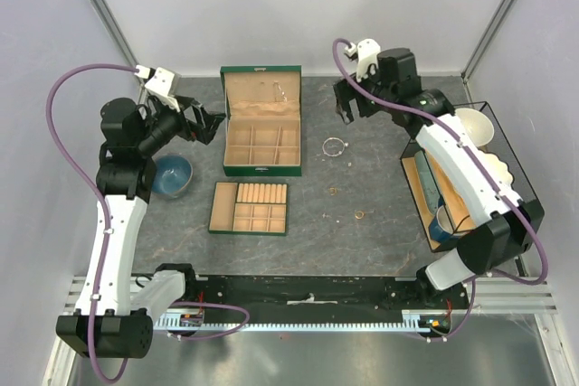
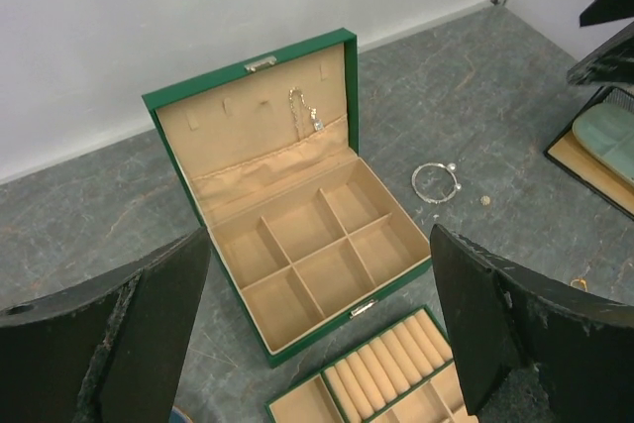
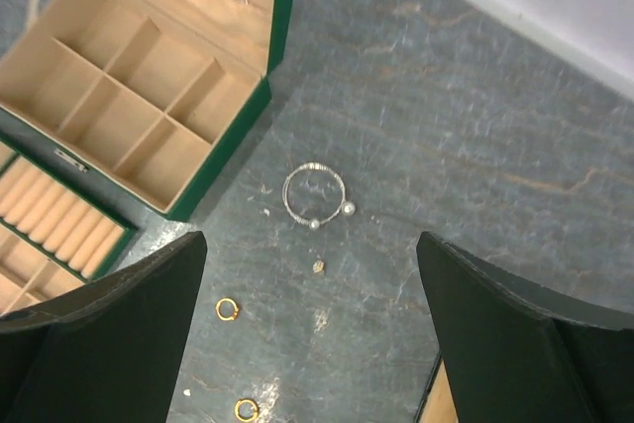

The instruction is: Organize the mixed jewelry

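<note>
A thin silver wire bangle [image 1: 334, 145] with two bead ends lies on the grey table right of the open green box [image 1: 261, 121]; it also shows in the right wrist view [image 3: 315, 196] and the left wrist view [image 2: 436, 182]. Two small gold rings [image 3: 228, 309] [image 3: 246, 408] and a tiny pale piece [image 3: 318, 265] lie nearer the arms. A silver chain [image 2: 302, 111] hangs inside the box lid. My right gripper [image 1: 347, 106] is open and empty, held above the bangle. My left gripper [image 1: 213, 126] is open and empty, left of the box.
A tan compartmented tray [image 1: 249, 208] with ring rolls lies in front of the box. A blue bowl [image 1: 171, 175] sits at the left. A black wire basket [image 1: 470, 174] with cups and other items stands at the right edge.
</note>
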Motion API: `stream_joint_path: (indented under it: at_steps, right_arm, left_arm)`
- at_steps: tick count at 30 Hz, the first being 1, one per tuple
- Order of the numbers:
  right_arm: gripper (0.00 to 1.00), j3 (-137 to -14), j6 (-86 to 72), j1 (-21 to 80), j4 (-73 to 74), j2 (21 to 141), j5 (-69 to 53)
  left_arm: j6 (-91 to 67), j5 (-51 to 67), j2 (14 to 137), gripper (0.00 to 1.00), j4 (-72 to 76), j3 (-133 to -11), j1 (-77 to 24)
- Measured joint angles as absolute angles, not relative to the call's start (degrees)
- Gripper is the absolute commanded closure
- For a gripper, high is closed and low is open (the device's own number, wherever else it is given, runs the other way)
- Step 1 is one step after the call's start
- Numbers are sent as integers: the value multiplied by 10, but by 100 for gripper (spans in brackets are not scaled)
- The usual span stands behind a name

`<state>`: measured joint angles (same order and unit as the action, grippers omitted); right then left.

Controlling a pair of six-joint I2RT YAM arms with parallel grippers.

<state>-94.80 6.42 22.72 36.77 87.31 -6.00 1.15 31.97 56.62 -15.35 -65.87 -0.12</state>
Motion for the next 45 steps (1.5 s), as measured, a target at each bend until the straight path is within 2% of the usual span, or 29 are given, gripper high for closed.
stream_joint_path:
  at_steps: [10, 18, 26, 45]
  right_arm:
    - [18, -872, 33, 242, 311, 918, 11]
    - [26, -870, 9, 242, 267, 1017, 65]
    - [32, -870, -36, 242, 270, 1112, 92]
    - [42, -870, -76, 235, 280, 1171, 102]
  left_arm:
    - [27, 322, 557, 1, -163, -622, -1]
    - [29, 329, 554, 1, -162, -613, -1]
    - [29, 331, 554, 1, -162, -604, -1]
    - [29, 331, 554, 1, -161, -595, -1]
